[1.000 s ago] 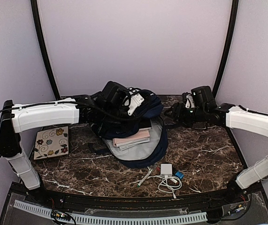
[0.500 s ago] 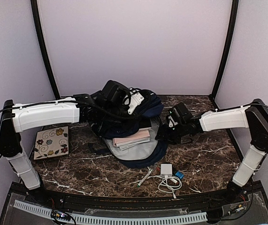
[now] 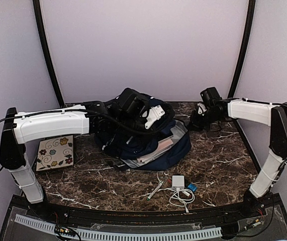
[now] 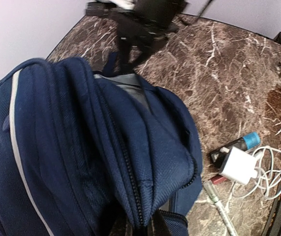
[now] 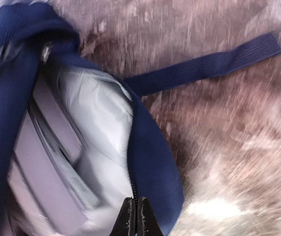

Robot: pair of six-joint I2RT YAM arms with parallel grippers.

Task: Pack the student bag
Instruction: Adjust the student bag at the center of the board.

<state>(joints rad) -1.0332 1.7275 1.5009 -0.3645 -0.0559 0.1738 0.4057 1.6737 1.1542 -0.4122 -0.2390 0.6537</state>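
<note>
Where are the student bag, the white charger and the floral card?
student bag (image 3: pixel 179 149), top view, navy side wall.
white charger (image 3: pixel 178 181), top view, middle of its block.
floral card (image 3: pixel 56 152), top view, its centre.

Top view high, down onto the whole surface; both wrist views close on the shared bag.

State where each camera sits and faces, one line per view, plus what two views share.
Top external: fixed above and behind the bases, looking down on the table and student bag; left arm and right arm show.
Left wrist: above the bag's navy fabric, facing the charger; left tool tips barely show.
Right wrist: looks into the bag's grey lining; shut right tool shows.
Shared: top and left wrist both show the charger.
</note>
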